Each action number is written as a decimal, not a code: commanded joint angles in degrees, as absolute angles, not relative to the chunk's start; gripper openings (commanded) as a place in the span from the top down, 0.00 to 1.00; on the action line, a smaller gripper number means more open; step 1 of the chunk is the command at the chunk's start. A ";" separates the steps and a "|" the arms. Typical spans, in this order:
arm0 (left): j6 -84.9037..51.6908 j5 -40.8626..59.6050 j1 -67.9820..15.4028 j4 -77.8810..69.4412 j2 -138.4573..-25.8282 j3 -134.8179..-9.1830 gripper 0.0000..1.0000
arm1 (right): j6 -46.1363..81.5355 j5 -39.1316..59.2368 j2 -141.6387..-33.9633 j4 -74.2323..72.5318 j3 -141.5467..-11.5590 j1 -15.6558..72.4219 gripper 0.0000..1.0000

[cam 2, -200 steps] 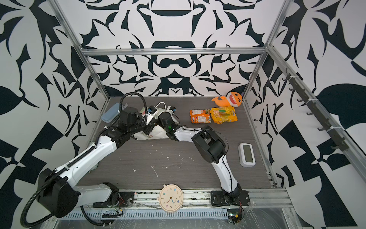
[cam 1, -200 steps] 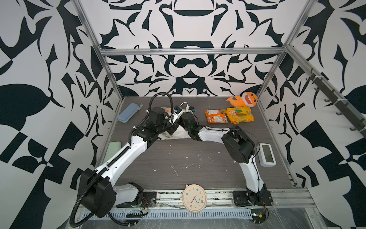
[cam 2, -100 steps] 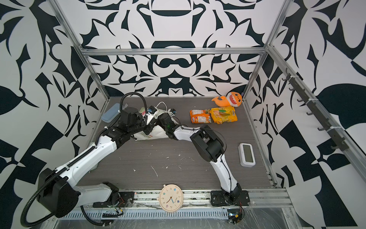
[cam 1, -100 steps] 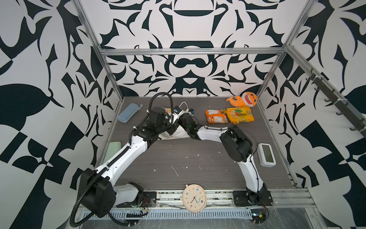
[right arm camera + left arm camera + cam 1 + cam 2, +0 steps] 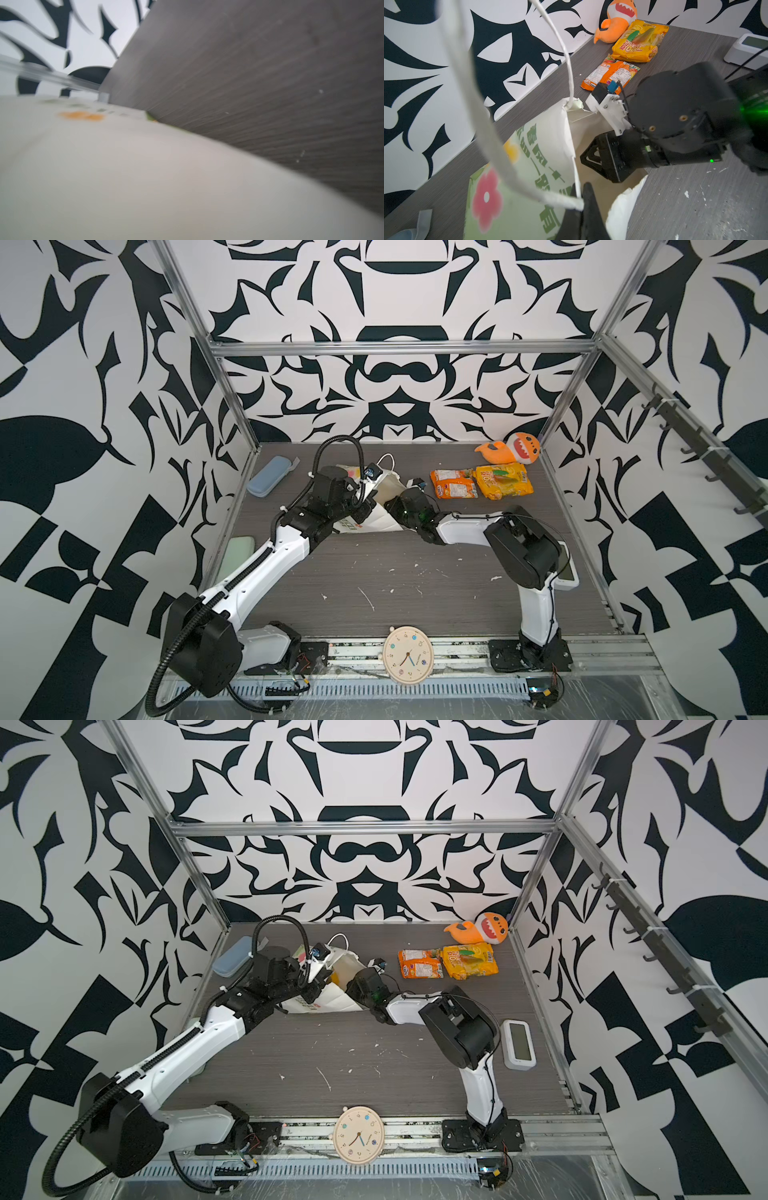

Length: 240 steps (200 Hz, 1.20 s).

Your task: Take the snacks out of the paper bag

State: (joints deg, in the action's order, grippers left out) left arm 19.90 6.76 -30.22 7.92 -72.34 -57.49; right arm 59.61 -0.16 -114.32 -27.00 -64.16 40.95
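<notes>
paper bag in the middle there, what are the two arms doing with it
The left gripper is shut on the rim of the paper bag, which lies on its side on the table, and holds its mouth open. The right gripper reaches into that mouth; whether it has closed on anything is hidden. An orange packet and a yellow packet already lie out on the table, near its back right corner.

The left hand (image 5: 580, 199) pinches the torn rim of the paper bag (image 5: 529, 166), whose green lettering and pink flower show on its side. The right hand (image 5: 591, 155) reaches into the bag's mouth. Farther off on the worktop (image 5: 675, 197) lie an orange packet (image 5: 610, 72) and a yellow packet (image 5: 639, 43), just beside each other, near a plush shark (image 5: 614, 22).
</notes>
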 commanded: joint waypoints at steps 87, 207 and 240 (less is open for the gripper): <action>23.27 14.23 -30.67 4.17 -66.72 -57.57 1.00 | 33.03 10.67 -111.60 -49.83 -60.46 39.20 0.11; 22.50 16.85 -30.76 3.38 -71.68 -60.63 1.00 | 37.68 -0.72 -121.95 -34.22 -77.50 40.08 0.06; 22.60 16.83 -30.76 2.60 -72.24 -60.49 1.00 | 41.30 -0.63 -126.67 -28.74 -82.27 40.16 0.21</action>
